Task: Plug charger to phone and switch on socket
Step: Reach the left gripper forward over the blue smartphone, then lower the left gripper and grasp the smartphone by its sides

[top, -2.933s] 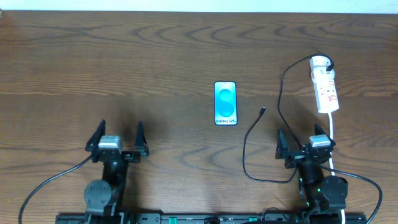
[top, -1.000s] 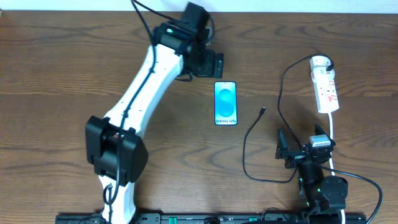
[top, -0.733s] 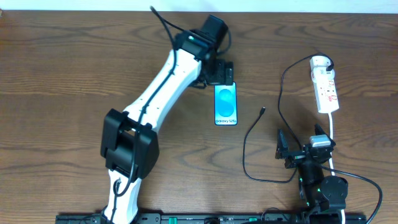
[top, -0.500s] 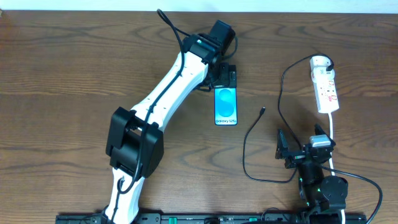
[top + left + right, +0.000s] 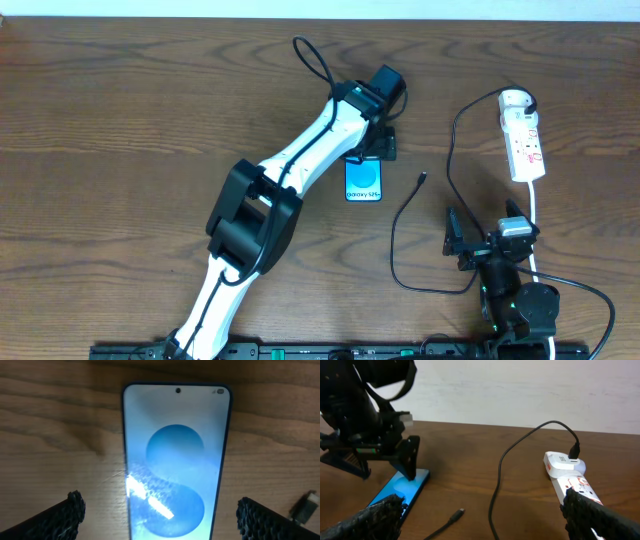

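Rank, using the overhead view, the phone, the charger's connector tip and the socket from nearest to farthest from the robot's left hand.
1. The phone, directly under the open left hand, mid-scene.
2. The charger's connector tip, lying loose just to the right of the phone.
3. The socket, farthest, well off to the right side.
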`<state>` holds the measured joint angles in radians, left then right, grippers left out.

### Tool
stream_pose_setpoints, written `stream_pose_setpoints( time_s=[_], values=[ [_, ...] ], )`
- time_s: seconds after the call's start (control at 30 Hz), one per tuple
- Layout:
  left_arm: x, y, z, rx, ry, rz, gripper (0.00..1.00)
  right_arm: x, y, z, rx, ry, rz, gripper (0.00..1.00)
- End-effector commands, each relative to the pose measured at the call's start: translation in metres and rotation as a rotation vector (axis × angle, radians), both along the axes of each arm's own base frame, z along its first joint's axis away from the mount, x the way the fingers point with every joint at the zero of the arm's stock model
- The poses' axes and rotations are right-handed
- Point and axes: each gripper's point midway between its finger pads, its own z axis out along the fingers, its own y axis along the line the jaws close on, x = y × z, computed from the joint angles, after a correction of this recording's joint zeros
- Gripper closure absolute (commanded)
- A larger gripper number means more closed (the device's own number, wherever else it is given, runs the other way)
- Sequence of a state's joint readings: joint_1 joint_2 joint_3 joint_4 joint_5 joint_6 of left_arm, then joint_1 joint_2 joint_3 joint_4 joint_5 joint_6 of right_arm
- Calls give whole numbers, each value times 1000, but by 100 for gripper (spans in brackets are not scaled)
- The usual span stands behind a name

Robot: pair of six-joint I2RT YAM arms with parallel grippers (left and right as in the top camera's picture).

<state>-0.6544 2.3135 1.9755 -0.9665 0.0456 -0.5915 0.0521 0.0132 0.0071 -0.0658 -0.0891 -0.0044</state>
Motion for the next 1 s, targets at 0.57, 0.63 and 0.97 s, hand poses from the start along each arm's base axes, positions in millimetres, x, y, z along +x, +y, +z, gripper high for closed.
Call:
stream_pose_setpoints(
  time_s=[0.57,0.63,0.97],
  values=[
    [-5,-7,-54,74,38,5,2,0,1,-2,10,6,3,1],
    [-6,-6,-60,81,47,4,2,0,1,-2,10,7,2,1],
    [-6,-7,-64,82,48,4,2,0,1,-2,10,6,3,1]
  ],
)
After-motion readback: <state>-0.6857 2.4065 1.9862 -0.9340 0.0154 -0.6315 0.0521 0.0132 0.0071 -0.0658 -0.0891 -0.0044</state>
